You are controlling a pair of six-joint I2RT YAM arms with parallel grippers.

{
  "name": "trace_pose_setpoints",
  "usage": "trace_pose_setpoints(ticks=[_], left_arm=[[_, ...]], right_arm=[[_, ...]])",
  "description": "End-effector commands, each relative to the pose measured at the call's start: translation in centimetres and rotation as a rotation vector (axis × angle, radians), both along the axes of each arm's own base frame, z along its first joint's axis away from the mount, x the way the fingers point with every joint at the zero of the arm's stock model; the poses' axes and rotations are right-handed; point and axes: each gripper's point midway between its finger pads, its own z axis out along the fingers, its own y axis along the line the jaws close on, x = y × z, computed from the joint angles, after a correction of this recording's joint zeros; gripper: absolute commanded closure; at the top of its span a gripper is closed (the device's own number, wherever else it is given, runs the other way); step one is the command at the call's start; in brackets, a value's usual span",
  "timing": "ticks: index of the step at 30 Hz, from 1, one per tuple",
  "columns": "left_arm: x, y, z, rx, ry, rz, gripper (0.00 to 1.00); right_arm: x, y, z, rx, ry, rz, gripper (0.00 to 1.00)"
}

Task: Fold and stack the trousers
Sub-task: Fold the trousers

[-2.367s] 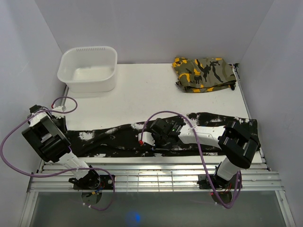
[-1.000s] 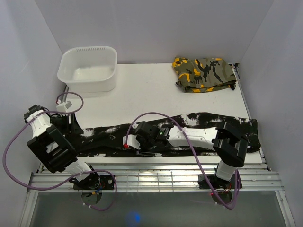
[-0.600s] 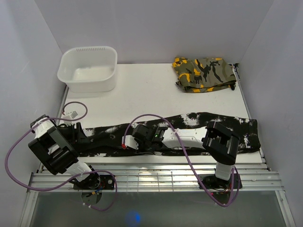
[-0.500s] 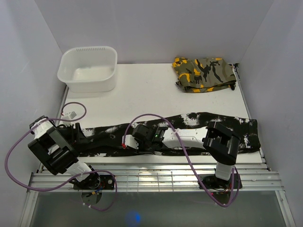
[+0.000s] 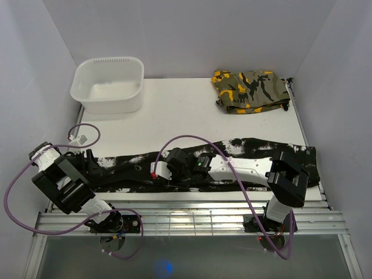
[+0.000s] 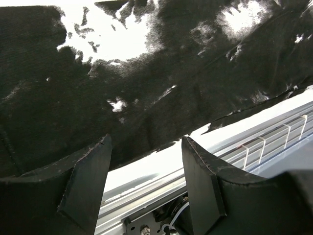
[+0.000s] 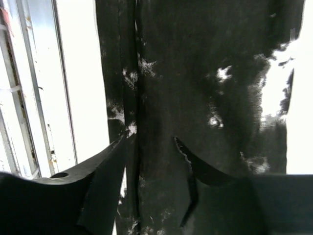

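The trousers (image 5: 250, 148), black with white splotches, lie stretched in a long band across the near part of the white table. My left gripper (image 5: 88, 163) is at their left end. In the left wrist view it (image 6: 145, 147) is open, low over the near hem of the trousers (image 6: 146, 73), with bare table between the fingertips. My right gripper (image 5: 158, 171) is just above the middle of the band. In the right wrist view it (image 7: 151, 142) stands open, its fingers (image 7: 110, 166) apart over a lengthwise crease in the trousers (image 7: 195, 63).
A white plastic tub (image 5: 108, 84) stands at the back left. A folded olive camouflage garment (image 5: 251, 91) with orange patches lies at the back right. Metal rails (image 5: 186, 216) run along the near table edge. White walls close in on the table at the left, back and right.
The left gripper has risen a little over the cloth's left end. The right arm's elbow swung left and back right, while its gripper stayed at mid-trousers.
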Motion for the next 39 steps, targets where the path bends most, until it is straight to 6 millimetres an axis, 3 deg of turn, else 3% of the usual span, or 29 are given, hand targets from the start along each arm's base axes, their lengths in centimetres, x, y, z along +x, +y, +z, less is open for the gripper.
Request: trace_pose_setpoints(ticks=[1,5,10,13,17,22,26,29,31,37,39], left_arm=[[0.8,0.6,0.5,-0.010,-0.044,0.014,0.30],[0.8,1.3,-0.2,-0.007,-0.030,0.039,0.28],[0.4,1.9,-1.5,0.019,-0.003,0.071,0.25],[0.0,1.9,-2.5,0.019,0.014,0.080,0.25],[-0.2,2.0,-3.3,0.024,0.028,0.086,0.25],[-0.5,2.8,-4.1,0.042,0.038,0.100,0.25],[-0.9,3.1,-4.9,0.035,0.065,0.117,0.25],[-1.0,3.2,-5.3,0.028,0.073,0.122,0.25],[-1.1,3.2,-5.4,0.026,0.077,0.125,0.25],[-1.0,3.6,-5.3,0.042,0.071,0.126,0.25],[-1.0,3.6,-5.3,0.042,0.071,0.123,0.25]], right_arm=[[-0.4,-0.4,-2.5,-0.042,0.012,0.025,0.54],[1.0,-1.3,-4.7,-0.098,-0.053,-0.003,0.55],[1.7,-2.0,-5.7,-0.129,-0.089,-0.027,0.58],[1.8,-2.0,-5.3,-0.122,-0.095,-0.039,0.67],[1.5,-1.7,-4.1,-0.103,-0.079,-0.031,0.92],[0.4,-0.9,-0.7,-0.041,-0.030,0.000,0.92],[-1.4,-0.5,0.7,-0.020,0.053,0.050,0.89],[-1.6,-1.1,0.0,-0.050,0.060,0.052,0.79],[-1.4,-1.3,-0.8,-0.066,0.047,0.056,0.92],[-1.8,-1.7,-1.4,-0.071,0.065,0.063,0.92],[-1.5,-1.8,-1.5,-0.077,0.051,0.049,0.85]])
